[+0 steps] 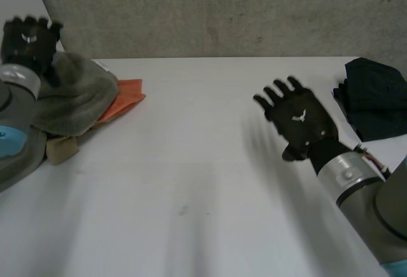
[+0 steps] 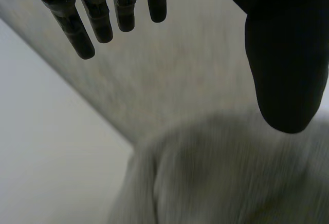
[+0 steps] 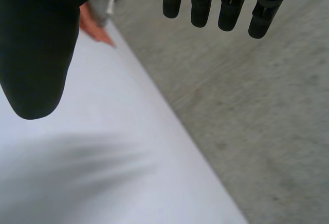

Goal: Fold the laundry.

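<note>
A heap of laundry lies at the table's left: a grey-green cloth [image 1: 73,96] on top, an orange cloth [image 1: 124,97] under its right side, a tan piece [image 1: 60,150] at the front. My left hand [image 1: 30,42] hovers above the heap's back left, fingers [image 2: 87,18] straight and apart, holding nothing; the grey-green cloth [image 2: 221,172] lies beneath it. A folded dark cloth [image 1: 375,96] rests at the table's far right. My right hand [image 1: 299,121] is raised over the table's right half, left of the dark cloth, fingers [image 3: 226,3] spread and empty.
The white table [image 1: 191,182] ends at a grey wall [image 1: 210,13] behind. The orange cloth [image 3: 95,29] peeks out beyond my right thumb, near the table's back edge.
</note>
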Action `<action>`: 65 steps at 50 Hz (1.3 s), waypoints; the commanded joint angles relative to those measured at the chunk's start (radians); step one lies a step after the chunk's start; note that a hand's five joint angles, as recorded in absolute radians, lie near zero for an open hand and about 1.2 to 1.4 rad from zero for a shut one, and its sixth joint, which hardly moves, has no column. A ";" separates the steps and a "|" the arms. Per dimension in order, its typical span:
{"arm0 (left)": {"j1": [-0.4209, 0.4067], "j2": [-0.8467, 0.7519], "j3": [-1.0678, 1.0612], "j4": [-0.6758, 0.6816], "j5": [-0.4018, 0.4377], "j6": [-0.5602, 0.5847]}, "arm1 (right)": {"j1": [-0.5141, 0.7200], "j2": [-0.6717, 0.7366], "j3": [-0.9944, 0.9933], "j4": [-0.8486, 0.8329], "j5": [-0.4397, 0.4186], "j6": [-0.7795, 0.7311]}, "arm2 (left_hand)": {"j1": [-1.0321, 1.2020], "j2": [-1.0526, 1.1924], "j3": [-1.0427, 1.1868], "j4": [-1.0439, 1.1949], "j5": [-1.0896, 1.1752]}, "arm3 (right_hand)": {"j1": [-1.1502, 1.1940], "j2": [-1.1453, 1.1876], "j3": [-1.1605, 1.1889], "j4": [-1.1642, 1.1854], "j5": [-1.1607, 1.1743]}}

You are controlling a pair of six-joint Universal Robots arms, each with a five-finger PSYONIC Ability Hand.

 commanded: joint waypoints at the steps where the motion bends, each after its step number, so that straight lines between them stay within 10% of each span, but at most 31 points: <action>1: 0.070 -0.259 0.168 -0.004 0.027 0.031 | -0.032 0.083 -0.049 0.036 0.049 0.029 | 0.210 0.166 0.166 0.157 0.144 | -0.045 -0.035 -0.031 -0.033 -0.039; 6: 0.079 -0.284 0.231 -0.002 0.076 -0.024 | -0.055 0.091 -0.066 0.059 0.064 0.033 | 1.237 1.193 1.193 1.184 1.171 | -0.045 -0.035 -0.031 -0.033 -0.039; 23: -0.239 0.287 0.021 0.122 0.162 -0.375 | -0.141 -0.047 -0.109 0.116 0.055 0.187 | 1.238 1.195 1.194 1.185 1.172 | -0.045 -0.035 -0.031 -0.033 -0.039; 38: -0.582 0.068 -0.304 0.055 0.236 -0.314 | -0.243 -0.052 -0.144 0.148 0.014 0.253 | 1.238 1.195 1.194 1.185 1.172 | -0.045 -0.035 -0.031 -0.033 -0.039; 43: -0.629 0.078 -0.349 -0.002 0.231 -0.310 | -0.246 -0.016 -0.165 0.151 -0.017 0.249 | 0.336 0.292 0.292 0.283 0.270 | -0.045 -0.035 -0.031 -0.033 -0.039; 47: -0.606 0.208 -0.398 -0.005 0.216 -0.310 | -0.234 0.016 -0.202 0.194 -0.040 0.243 | 0.016 -0.027 -0.027 -0.036 -0.050 | -0.045 -0.035 -0.031 -0.033 -0.039; 65: -0.206 0.529 -0.651 -0.057 0.220 -0.489 | 0.037 0.385 -0.832 0.843 -0.160 0.146 | 0.016 -0.027 -0.027 -0.036 -0.050 | -0.024 -0.015 -0.011 -0.012 -0.018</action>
